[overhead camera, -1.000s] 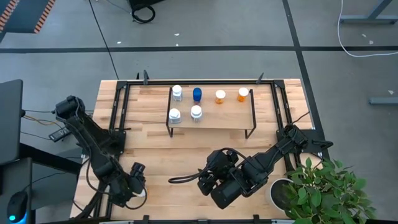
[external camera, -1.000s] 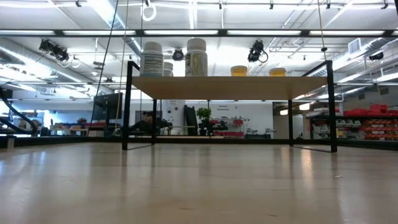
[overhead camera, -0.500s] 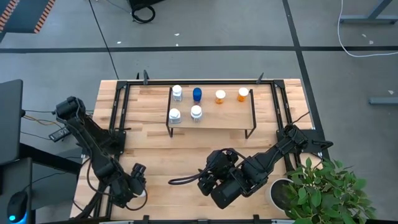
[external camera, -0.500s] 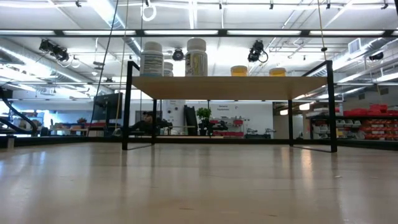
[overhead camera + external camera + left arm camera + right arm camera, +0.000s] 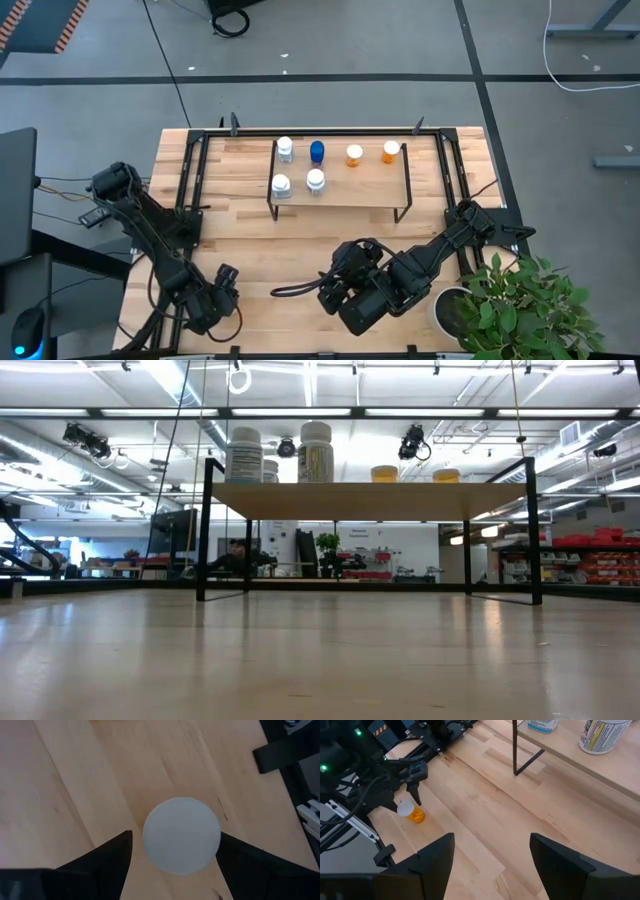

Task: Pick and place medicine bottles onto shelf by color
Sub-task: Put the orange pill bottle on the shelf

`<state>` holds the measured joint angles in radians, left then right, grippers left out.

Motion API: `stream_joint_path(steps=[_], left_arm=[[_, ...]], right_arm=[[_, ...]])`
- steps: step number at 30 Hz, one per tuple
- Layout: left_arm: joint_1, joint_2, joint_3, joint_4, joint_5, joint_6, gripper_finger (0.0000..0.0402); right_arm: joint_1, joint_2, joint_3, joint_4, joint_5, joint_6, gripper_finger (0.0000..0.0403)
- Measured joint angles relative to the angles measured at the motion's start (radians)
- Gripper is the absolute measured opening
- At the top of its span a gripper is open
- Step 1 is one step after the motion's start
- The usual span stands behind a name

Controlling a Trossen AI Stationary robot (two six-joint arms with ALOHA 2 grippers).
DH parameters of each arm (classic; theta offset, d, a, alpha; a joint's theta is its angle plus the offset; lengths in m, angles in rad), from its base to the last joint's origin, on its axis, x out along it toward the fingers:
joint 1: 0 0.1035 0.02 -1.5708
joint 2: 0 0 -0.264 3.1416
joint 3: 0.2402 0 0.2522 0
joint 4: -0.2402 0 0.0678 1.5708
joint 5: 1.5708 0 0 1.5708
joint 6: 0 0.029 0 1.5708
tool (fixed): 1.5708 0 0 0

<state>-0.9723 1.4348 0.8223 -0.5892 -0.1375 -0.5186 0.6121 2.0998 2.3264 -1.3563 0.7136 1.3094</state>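
An orange medicine bottle (image 5: 416, 815) with a white cap (image 5: 181, 836) stands on the table near its near-left corner. My left gripper (image 5: 175, 842) is open and points down over it, with one finger on each side of the cap; in the high view the gripper (image 5: 222, 298) hides the bottle. My right gripper (image 5: 492, 850) is open and hangs still, well above the table, near the table's near edge, at the middle (image 5: 335, 290). The shelf (image 5: 340, 185) stands at the far middle on black legs. Several bottles stand on it: white ones (image 5: 281, 185), a blue one (image 5: 317, 152) and two orange ones (image 5: 354, 155). My left gripper comes at the orange bottle from above, its fingers (image 5: 117, 852) level with the white cap's sides (image 5: 150, 840). The bottle stands upright on the table. Whether either finger touches the cap, I cannot tell.
A potted plant (image 5: 520, 300) stands at the near-right corner. Black frame rails (image 5: 190, 170) run along the table's sides and far edge. A dark cable (image 5: 292, 290) lies beside the right arm. Bare wood lies between the shelf and both arms.
My left gripper has moved a little toward the table's near edge, over the orange bottle. The bottle's white cap, which showed beside the gripper in the high view a second ago, is now hidden under it.
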Motion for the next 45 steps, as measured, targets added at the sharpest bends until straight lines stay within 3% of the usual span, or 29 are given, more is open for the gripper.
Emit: stream_joint_path(steps=[6,19,26,39,45], left_arm=[[0.000,0.013,0.000,0.003,0.000,-0.019,0.0278],[0.001,0.013,0.000,0.059,0.000,-0.021,0.0224],[0.027,0.013,0.000,0.058,0.000,-0.021,0.0231],[0.199,0.012,0.118,0.054,0.000,-0.017,0.0224],[0.303,0.012,0.246,0.028,0.000,0.109,0.0223]], right_arm=[[0.000,0.000,0.000,0.002,0.000,0.001,0.0267],[0.000,0.000,0.000,0.002,0.000,0.000,0.0267],[-0.001,0.000,0.000,0.002,0.000,0.000,0.0267],[0.035,0.000,0.000,0.002,-0.034,0.011,0.0267],[0.056,0.000,0.000,0.002,-0.034,0.003,0.0267]])
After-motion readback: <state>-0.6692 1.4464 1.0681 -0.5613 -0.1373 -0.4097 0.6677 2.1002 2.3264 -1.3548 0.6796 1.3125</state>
